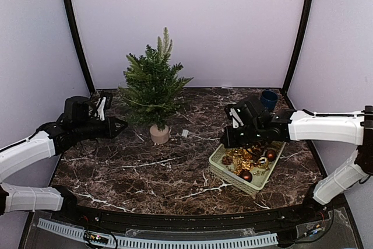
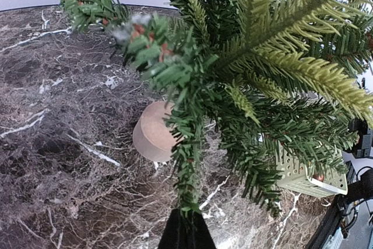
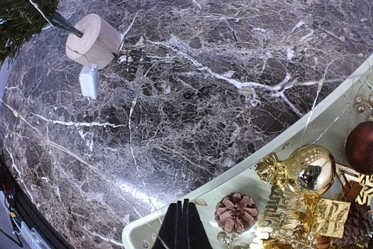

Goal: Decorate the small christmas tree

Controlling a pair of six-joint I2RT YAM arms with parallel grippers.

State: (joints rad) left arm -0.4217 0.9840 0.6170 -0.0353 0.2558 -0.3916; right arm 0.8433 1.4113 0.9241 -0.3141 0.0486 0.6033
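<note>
The small christmas tree (image 1: 152, 86) stands in its beige pot (image 1: 159, 134) at the back left of the marble table. My left gripper (image 1: 121, 125) is just left of the pot at low-branch height. In the left wrist view its jaws (image 2: 186, 227) are shut on the tip of a drooping tree branch (image 2: 187, 161), with the pot (image 2: 152, 138) behind. My right gripper (image 1: 225, 142) is shut and hovers at the back left corner of the pale green basket (image 1: 224, 172). A thin wire runs past its tip (image 3: 186, 205); I cannot tell whether it is pinched.
The basket (image 3: 262, 155) holds a pine cone (image 3: 236, 211), a gold ball (image 3: 309, 167), dark red balls (image 1: 245, 175) and gold trinkets. A small white box (image 3: 89, 81) lies beside the pot (image 3: 93, 40). A blue cup (image 1: 268, 98) stands at the back right.
</note>
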